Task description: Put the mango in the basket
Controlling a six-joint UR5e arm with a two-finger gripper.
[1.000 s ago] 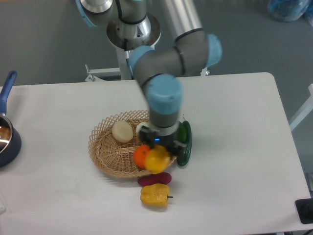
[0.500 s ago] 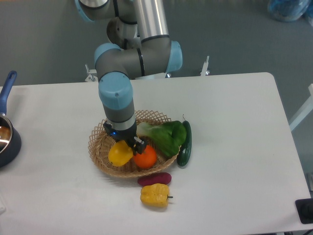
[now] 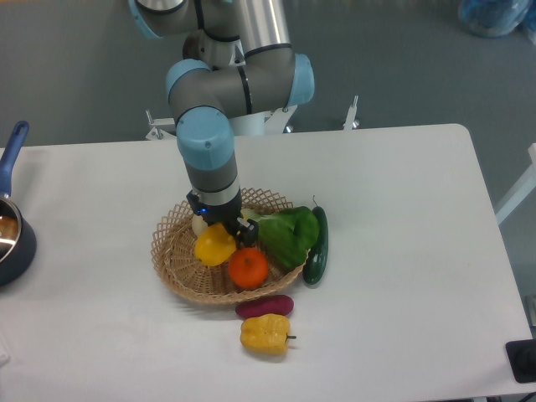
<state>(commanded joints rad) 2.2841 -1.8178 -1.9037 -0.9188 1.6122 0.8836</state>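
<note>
The yellow mango hangs low over the middle of the tan wicker basket, with my gripper opening around it from above. Whether the fruit touches the basket floor is not clear. A round orange lies in the basket just right of the mango. Behind my gripper a pale round item is mostly hidden.
A green leafy vegetable lies over the basket's right rim, with a dark green cucumber beside it. A purple item and a yellow bell pepper sit in front of the basket. A blue pot stands at the left edge.
My gripper carried the mango left from the basket's right front rim, over the orange, to its left side, then shifted slightly right and back toward the centre.
</note>
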